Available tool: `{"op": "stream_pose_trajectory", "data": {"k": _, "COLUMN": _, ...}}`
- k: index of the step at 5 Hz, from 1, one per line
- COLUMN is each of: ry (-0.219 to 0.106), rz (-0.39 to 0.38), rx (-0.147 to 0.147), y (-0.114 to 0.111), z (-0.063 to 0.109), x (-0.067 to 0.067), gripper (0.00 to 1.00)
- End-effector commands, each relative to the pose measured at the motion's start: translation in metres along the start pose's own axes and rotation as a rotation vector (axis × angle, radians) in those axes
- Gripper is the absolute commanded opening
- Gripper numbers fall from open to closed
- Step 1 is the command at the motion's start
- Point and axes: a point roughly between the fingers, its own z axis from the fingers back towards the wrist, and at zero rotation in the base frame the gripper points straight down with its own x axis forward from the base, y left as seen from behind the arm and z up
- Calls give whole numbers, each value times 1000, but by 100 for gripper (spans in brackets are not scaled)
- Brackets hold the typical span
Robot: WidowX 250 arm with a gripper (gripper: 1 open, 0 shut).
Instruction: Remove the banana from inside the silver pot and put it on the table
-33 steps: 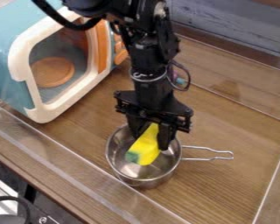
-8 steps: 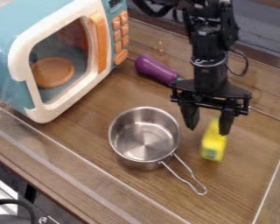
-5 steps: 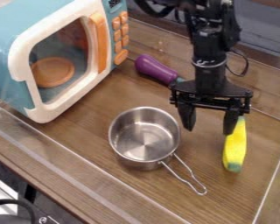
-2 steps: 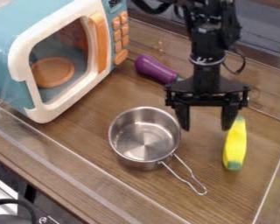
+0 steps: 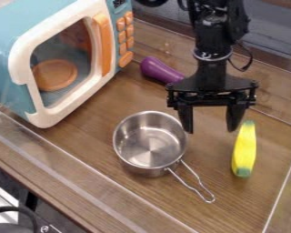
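Yellow banana point(image 5: 244, 150) down on the table point(image 5: 127, 196), right of the pot point(image 5: 151, 143); I've lifted away, pincer point(image 5: 213, 121) spread, job looks done!

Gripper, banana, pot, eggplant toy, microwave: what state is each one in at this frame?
Gripper: open, nothing between its fingers, above the table.
Banana: out of the pot, lying on the table, greenish tip toward the camera.
Silver pot: upright, empty, handle pointing toward the banana's side.
Purple eggplant toy: lying on the table beside the microwave.
Toy microwave: upright, orange disc visible inside.
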Motion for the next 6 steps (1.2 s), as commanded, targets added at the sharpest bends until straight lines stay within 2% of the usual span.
{"op": "stream_pose_trajectory", "data": {"k": 1, "ry": -54, "rz": -33, "rx": -37, "y": -9, "z": 22, "x": 2, "gripper": 100}}
{"op": "stream_pose_trajectory", "data": {"k": 2, "ry": -52, "rz": -53, "rx": -32, "y": -11, "z": 26, "x": -1, "gripper": 0}}
{"op": "stream_pose_trajectory", "data": {"k": 3, "ry": -52, "rz": -64, "rx": -28, "y": -12, "z": 26, "x": 6, "gripper": 100}}
{"op": "stream_pose_trajectory", "data": {"k": 4, "ry": -52, "rz": -72, "rx": -25, "y": -12, "z": 26, "x": 13, "gripper": 100}}
{"op": "stream_pose_trajectory", "data": {"k": 6, "ry": -52, "rz": -88, "rx": -19, "y": 0, "z": 23, "x": 2, "gripper": 100}}
